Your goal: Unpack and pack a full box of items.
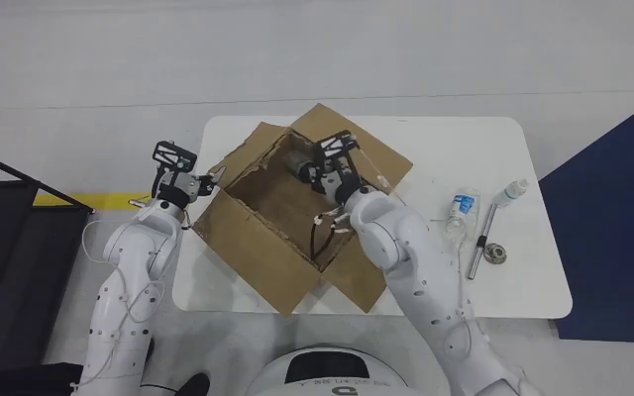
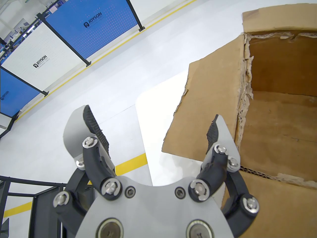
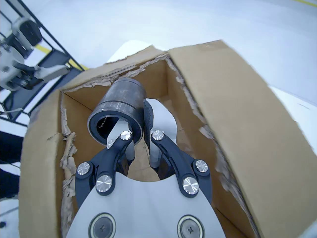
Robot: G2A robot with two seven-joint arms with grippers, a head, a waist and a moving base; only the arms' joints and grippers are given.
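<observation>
Currently, the open cardboard box [image 1: 267,213] sits on the white table [image 1: 475,148]. The right gripper [image 3: 140,115] pinches a dark metal cylinder [image 3: 118,105] at the box's far corner, apparently clear of its bottom. The left gripper [image 2: 153,127], spread wide, hangs beside the box's outer wall.

left end effector [image 2: 151,115] spread open; right end effector [image 3: 135,117] clamped tight.

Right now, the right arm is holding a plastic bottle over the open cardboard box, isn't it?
No. The right arm's jaws are shut on a dark metal cylinder, not a plastic bottle, over the open cardboard box. The right wrist view shows it.
</observation>
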